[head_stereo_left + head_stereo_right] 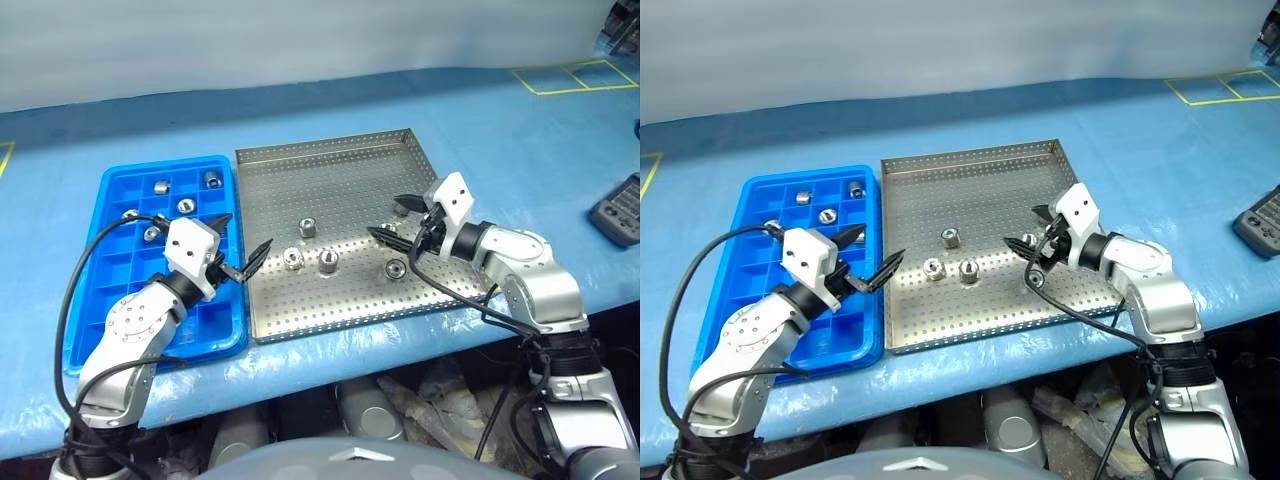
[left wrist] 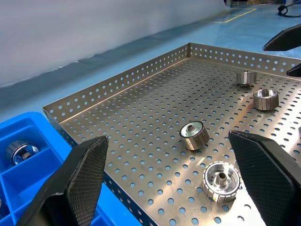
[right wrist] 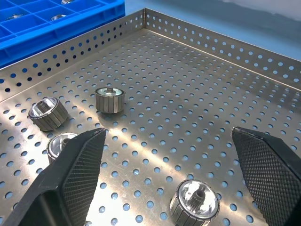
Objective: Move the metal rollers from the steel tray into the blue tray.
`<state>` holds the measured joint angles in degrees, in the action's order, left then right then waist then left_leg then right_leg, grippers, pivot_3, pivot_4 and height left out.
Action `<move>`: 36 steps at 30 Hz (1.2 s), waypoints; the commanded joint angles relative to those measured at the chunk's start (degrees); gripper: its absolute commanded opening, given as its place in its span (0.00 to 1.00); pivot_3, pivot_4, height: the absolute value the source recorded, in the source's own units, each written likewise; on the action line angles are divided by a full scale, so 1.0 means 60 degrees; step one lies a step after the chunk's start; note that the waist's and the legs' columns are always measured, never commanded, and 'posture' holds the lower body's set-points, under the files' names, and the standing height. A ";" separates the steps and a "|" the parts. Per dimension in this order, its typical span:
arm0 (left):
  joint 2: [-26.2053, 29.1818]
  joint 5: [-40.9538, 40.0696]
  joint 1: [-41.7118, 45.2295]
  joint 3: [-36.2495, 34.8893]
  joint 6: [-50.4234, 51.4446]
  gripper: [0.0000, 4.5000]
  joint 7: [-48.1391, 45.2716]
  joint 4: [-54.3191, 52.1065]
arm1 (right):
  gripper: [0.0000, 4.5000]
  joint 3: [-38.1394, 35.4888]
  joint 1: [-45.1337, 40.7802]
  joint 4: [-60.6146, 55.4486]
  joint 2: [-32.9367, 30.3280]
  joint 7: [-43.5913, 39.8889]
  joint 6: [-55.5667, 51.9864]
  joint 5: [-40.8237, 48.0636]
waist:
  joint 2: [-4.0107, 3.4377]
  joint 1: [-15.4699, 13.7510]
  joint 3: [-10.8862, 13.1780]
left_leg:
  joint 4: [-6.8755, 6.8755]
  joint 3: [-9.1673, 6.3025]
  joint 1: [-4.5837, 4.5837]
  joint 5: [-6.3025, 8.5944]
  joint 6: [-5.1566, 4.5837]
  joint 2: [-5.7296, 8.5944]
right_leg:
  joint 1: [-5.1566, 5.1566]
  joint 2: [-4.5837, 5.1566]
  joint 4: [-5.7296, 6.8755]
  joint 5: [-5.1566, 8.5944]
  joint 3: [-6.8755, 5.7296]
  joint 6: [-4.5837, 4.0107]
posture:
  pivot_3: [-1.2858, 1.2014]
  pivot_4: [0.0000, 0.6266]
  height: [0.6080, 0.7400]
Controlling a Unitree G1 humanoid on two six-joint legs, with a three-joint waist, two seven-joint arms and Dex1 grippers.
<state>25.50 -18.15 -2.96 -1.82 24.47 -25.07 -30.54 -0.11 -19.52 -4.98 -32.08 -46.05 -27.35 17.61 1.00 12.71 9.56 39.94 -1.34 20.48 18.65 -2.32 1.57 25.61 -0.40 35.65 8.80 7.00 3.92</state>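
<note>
Blue tray (image 1: 110, 330) sits just left of the steel tray (image 1: 330, 175), rims touching, with about five rollers already dropped into its far compartments, one per cell. Left gripper (image 1: 243, 251) hangs over the seam where the two trays meet, claw spread wide, nothing in it, pointing across toward the steel tray. On the steel tray, six rollers are left: one (image 1: 307, 228) near the middle, then a pair, the left one (image 1: 291, 258) and its neighbour (image 1: 327, 262), nearer the front rim, and three further right. Right gripper (image 1: 396, 220) hovers just over one of those three, claw also spread and empty. Looks like a pick is coming up. To do it cleanly, I'd say lower the right claw so the fingers straddle the roller's round sides, squeeze squarely so it can't squirt away on the slick perforated floor, and lift clear of the rim before crossing.
</note>
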 commanded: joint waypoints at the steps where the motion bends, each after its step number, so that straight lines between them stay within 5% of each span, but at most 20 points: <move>1: 0.0087 0.0002 0.0105 -0.0208 -0.0058 0.99 0.0015 -0.0439 | 1.00 -0.0133 -0.0177 -0.0188 -0.0075 0.0029 -0.0044 0.0101 | 0.0000 0.0000 0.0000 | 0.0000 0.0000 0.0000 0.0000 0.0000 0.0000 | 0.0000 0.0000 0.0000 0.0000 -0.0001 0.0000 | 0.44 0.24 1.00; 36: -0.0123 0.0163 0.0473 -0.0019 -0.0170 0.99 0.0100 -0.0304 | 1.00 -0.0078 -0.0008 -0.0929 0.0196 0.0289 -0.0165 0.0320 | 0.0000 0.0092 0.0000 | 0.0000 0.0000 0.0002 0.0000 0.0000 0.0000 | 0.0001 0.0000 0.0000 0.0000 -0.0001 0.0000 | 0.43 0.24 1.00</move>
<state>24.73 -17.78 -0.47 -1.54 24.48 -24.75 -30.53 -0.24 -19.09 -7.84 -31.14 -44.62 -28.91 18.81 1.00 13.26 9.56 39.94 -1.34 20.49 18.65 -2.32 1.57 25.62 -0.40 35.65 8.80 7.00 3.92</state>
